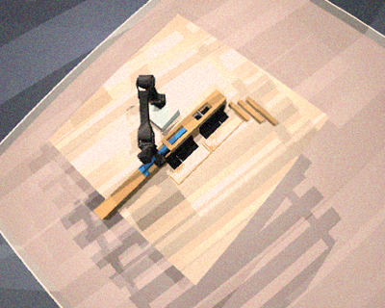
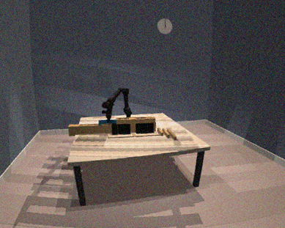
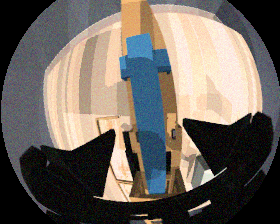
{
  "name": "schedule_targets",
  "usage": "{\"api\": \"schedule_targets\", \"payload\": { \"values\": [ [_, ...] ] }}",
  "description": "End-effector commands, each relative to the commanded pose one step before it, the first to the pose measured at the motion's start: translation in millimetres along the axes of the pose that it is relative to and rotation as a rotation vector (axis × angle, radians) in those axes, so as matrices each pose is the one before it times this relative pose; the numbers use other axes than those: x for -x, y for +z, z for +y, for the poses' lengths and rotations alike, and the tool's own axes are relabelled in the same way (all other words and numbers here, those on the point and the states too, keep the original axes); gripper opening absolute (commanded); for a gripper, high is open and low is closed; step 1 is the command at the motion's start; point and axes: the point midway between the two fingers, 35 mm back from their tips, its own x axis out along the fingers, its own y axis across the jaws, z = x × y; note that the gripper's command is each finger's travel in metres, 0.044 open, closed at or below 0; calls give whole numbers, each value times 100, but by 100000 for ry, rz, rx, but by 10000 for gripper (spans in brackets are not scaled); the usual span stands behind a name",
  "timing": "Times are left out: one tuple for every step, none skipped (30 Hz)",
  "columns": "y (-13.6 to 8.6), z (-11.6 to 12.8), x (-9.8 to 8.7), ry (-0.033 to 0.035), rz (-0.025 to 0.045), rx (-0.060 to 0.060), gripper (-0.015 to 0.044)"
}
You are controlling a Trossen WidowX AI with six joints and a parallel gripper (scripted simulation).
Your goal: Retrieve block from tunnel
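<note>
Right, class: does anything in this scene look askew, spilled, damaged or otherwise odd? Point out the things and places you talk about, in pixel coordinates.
Nothing looks spilled or broken. Slightly untidy: the three loose wooden rods point(image 1: 253, 111) point(image 2: 166, 133) beside the far end of the wooden tunnel point(image 1: 215, 99) point(image 2: 132, 120) lie unevenly, their ends not lined up.

Type of place cannot be told; a plain bare-walled room is shown. A round clock point(image 2: 164, 26) is mounted on a dark blue-grey wall point(image 2: 123, 53). A pale wood table point(image 1: 235, 175) point(image 2: 136, 148) with dark legs is seen, set on a pinkish floor point(image 1: 362, 205) point(image 2: 246, 181).
</note>
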Motion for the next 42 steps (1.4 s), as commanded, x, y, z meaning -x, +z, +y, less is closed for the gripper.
{"api": "schedule_targets", "payload": {
  "values": [
    [36,35,100,88,-86,-4,387],
    [0,0,0,0,0,0,361],
    [0,0,0,0,0,0,335],
    [0,0,0,0,0,0,309],
    [0,0,0,0,0,0,282],
    [0,0,0,0,0,0,256],
    [0,0,0,0,0,0,230],
    [0,0,0,0,0,0,204],
    [0,0,0,0,0,0,177],
    [0,0,0,0,0,0,151],
    [0,0,0,0,0,0,125],
    [0,0,0,0,0,0,99],
    [0,0,0,0,0,0,72],
    [0,0,0,0,0,0,66],
    [0,0,0,0,0,0,59],
    [0,0,0,0,0,0,52],
    [-54,6,5,1,12,2,26],
    [-103,11,10,1,23,4,0],
    [-153,16,14,2,33,6,0],
    [-204,20,19,3,44,8,0],
    [-255,23,23,4,54,10,0],
    [-303,24,27,5,63,12,0],
    [-328,23,29,6,67,14,0],
    [-332,19,29,6,67,14,0],
    [-331,15,28,7,65,14,0],
    [-330,11,27,8,64,15,0],
    [-329,7,26,9,62,15,0],
    [-328,3,26,9,61,15,0],
    [-327,-1,25,10,59,15,0],
    [-326,-5,24,11,58,16,0],
    [-325,-9,23,12,56,16,0],
    [-324,-13,23,13,55,16,0],
    [-323,-17,22,14,54,16,0],
    [-321,-21,21,14,52,16,0],
    [-320,-24,20,15,51,17,0],
    [-319,-28,19,16,49,17,0],
    [-317,-32,18,17,48,17,0],
    [-252,-28,14,15,37,14,0],
    [-153,-18,8,9,22,8,0],
    [-51,-6,3,3,7,3,0],
    [0,0,0,0,0,0,0],
    [1458,-34,371,-204,-3193,-1626,26]
  ]
}}
